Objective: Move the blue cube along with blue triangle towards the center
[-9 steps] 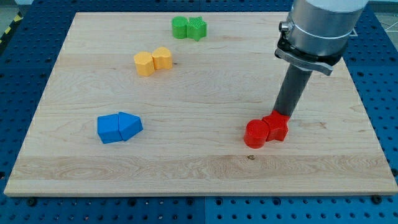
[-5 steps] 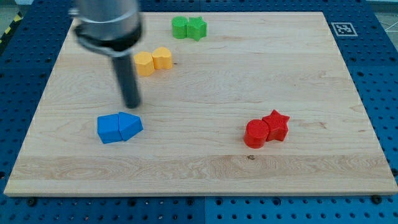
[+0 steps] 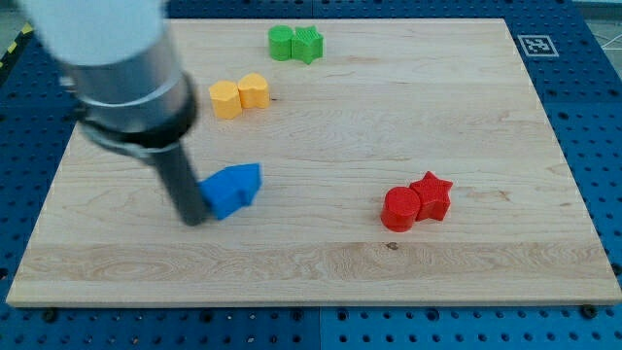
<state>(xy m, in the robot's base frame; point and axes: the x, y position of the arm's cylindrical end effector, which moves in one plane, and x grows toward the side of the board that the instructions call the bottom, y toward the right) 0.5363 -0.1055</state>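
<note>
Tip [image 3: 193, 220] down on the wooden board [image 3: 321, 262], pressed against the view's-left face of the blue cube [image 3: 222, 193]; no jaws to speak of, just a bare rod, nothing spread or pinched. Blue cube touching the blue triangle [image 3: 247, 181], the triangle on the cube's upper right, both sitting left of the board's centre and a little below it. Centre well apart to the view's right.

Judged as light, rigid little blocks: hard-edged, no give, likely quick to slide on smooth wood and just as quick to spin off a push that lands away from the middle. Best contact judged to be the middle of the cube's left face, aimed through the cube into the triangle, so the pair travels as one. Slanted triangle faces likely to let it slip sideways and part from the cube if the push drifts.

Elsewhere: two yellow blocks [image 3: 239, 96] near the top left, two green blocks [image 3: 295, 44] at the top edge, a red cylinder [image 3: 399, 208] touching a red star [image 3: 431, 195] at lower right, all well clear.

Hard to make out: the arm's body blurred, covering the board's upper left corner. Cube's left face partly hidden behind the rod, so exact contact point uncertain. Exact shapes of the yellow and green blocks not clear.
</note>
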